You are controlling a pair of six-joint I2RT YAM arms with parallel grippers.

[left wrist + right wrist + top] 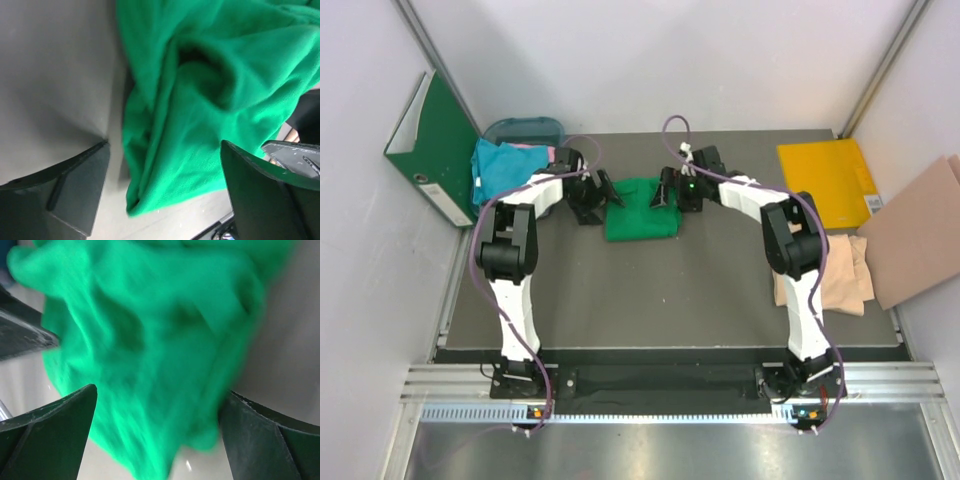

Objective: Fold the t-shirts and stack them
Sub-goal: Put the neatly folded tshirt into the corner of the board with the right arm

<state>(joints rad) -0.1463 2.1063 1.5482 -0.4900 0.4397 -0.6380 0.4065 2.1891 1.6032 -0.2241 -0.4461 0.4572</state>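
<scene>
Teal-blue t-shirt lies crumpled at the far left, just beside the green binder. The left gripper is spread wide at the left side of the bright green t-shirt, which is folded into a rough rectangle mid-table. The right gripper is spread too, with cloth between its fingers, perhaps touching them; that view is blurred. The beige-peach t-shirt lies far right.

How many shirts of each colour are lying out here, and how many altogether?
Green t-shirt: 1
Teal-blue t-shirt: 1
Beige-peach t-shirt: 1
Total: 3 that show clearly
</scene>
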